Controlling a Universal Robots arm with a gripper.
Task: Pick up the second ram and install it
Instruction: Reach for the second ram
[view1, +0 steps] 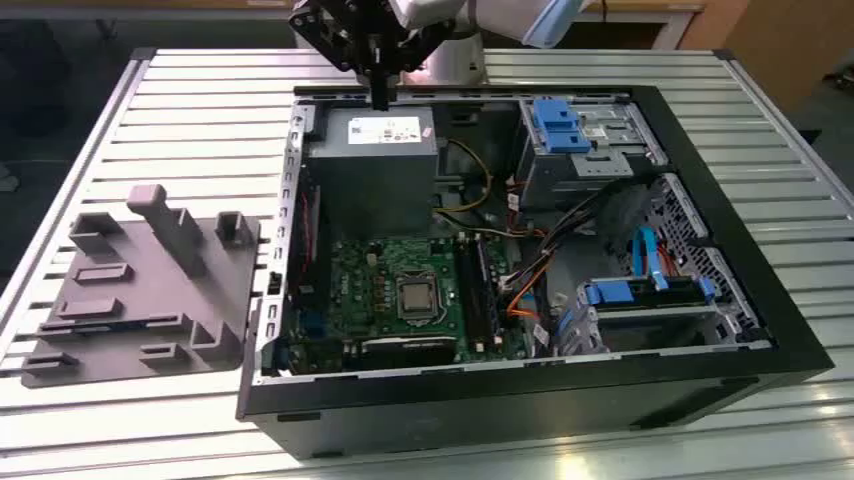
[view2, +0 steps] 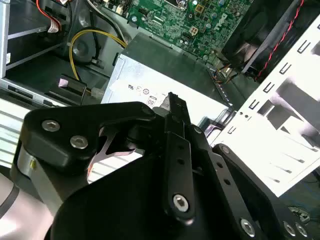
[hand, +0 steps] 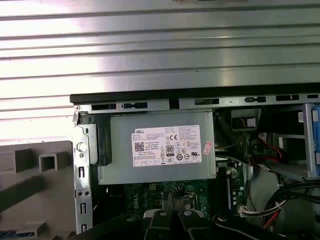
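second ram (view1: 118, 321), as far as i can make out, is the slim dark strip lying along the long groove of the grey tray (view1: 134, 290), low on the exterior view's left. i can't be sure of it from where i stand. the tray sits flat on the slatted metal table (view1: 200, 110), just beside the outer wall of the open computer case (view1: 534, 385).

the gripper (view1: 382, 100) hangs at the upper middle of the exterior view, well apart from the tray. its fingers are pressed together into one narrow dark bar pointing straight down, with nothing showing between them. the tip sits over the far edge of the power supply (view1: 374, 160), close to the case's far wall.

in the second wrist view the gripper (view2: 172, 100) ends over the power supply (view2: 165, 65), with the green motherboard (view2: 200, 25) beyond it. in the first wrist view the gripper (hand: 170, 200) sits over the seam where the power supply (hand: 157, 170) meets the motherboard (hand: 145, 192). the tray (hand: 30, 160) lies outside the case wall and the table (hand: 150, 50) stretches beyond it.

inside the case, in the middle of the exterior view, lies the motherboard (view1: 374, 270). the long dark memory slots (view1: 478, 295) run along its side toward the exterior view's right.
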